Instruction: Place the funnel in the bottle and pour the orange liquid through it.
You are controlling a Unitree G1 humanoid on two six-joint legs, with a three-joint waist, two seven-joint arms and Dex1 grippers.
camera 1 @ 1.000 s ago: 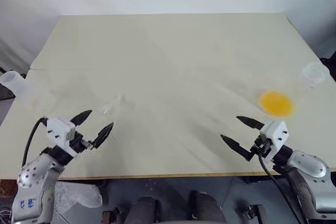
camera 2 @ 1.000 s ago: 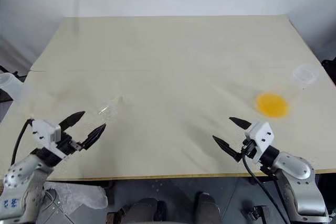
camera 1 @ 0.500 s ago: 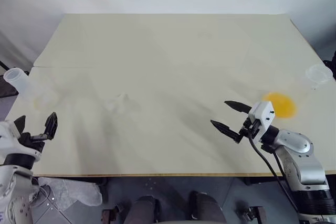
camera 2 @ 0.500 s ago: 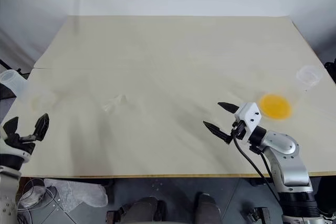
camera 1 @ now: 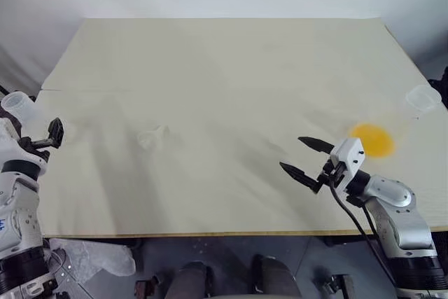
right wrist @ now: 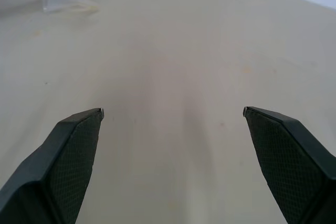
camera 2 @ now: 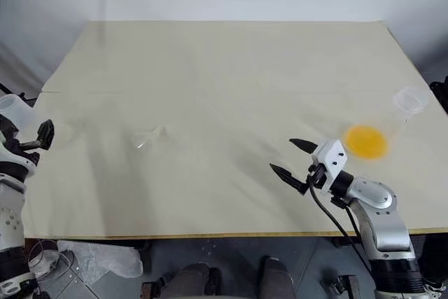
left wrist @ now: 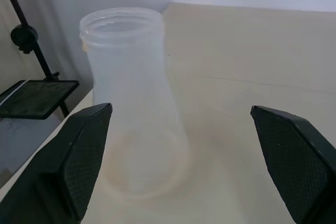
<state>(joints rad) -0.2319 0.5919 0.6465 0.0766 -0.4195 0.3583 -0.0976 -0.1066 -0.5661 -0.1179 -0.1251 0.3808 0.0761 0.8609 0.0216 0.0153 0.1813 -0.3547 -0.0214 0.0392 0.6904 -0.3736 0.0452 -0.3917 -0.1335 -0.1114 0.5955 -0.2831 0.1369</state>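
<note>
Your left claw (left wrist: pixel 178 156) gapes empty before the bottle (left wrist: pixel 131 98) at the surface's (camera 1: pixel 224 68) left edge. Your right claw (camera 1: pixel 302 156) spreads wide, empty, near the orange liquid (camera 1: pixel 371 139). The funnel (camera 1: pixel 151 136) lies left of centre.

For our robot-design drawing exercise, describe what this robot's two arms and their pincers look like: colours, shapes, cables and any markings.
Both arms are built of rounded silver-grey metal segments. Each ends in a boxy white wrist block carrying two tapered, pointed black fingers; close up, the fingers show a fine mesh-textured surface. A thin black cable loops from the right pincer back along its forearm. The left pincer matches it, and small blue lettering marks the left forearm.
</note>
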